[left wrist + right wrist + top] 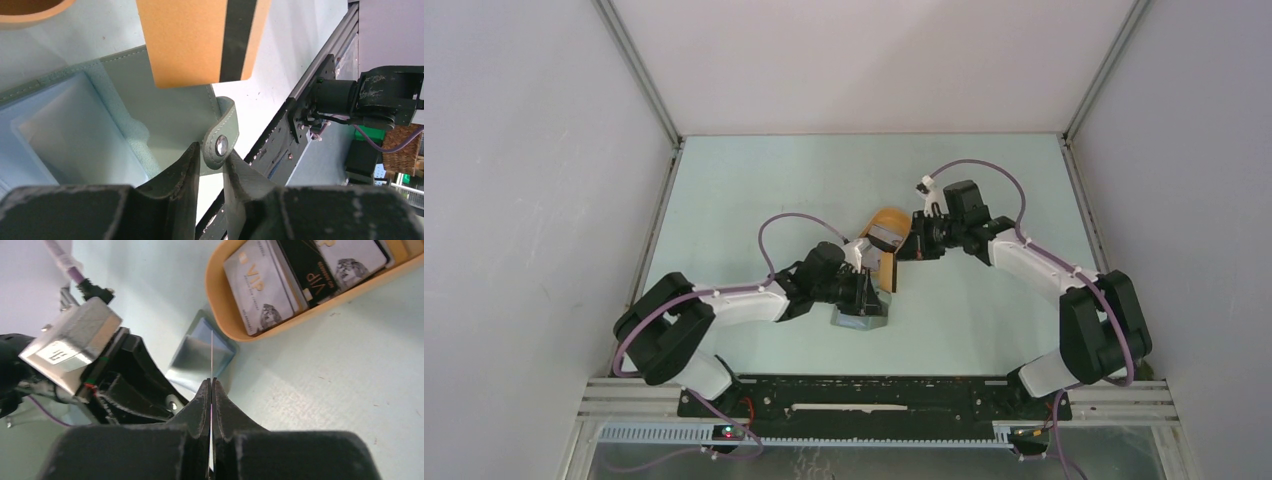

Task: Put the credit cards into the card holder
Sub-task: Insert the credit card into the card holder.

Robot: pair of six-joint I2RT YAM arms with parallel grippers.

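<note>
Tan card [190, 45] is pinched tight in the right gripper [211, 386], edge-down just above the card holder [165, 115]. Its tab [220, 144] is between the left gripper's slightly open fingers.

The card holder [165, 105] is grey-green with matching stitching and a silver snap button [221, 145]. The tan card [195, 40] is orange-tan with one black stripe. The oval tray [218, 305] is orange. It holds a silver-grey card [260, 287] with gold lettering, a black card [305, 270] and a whitish card [350, 257]. The two pale ones carry what looks like a grey diamond motif. The bench [754, 190] is pale mint.
</note>
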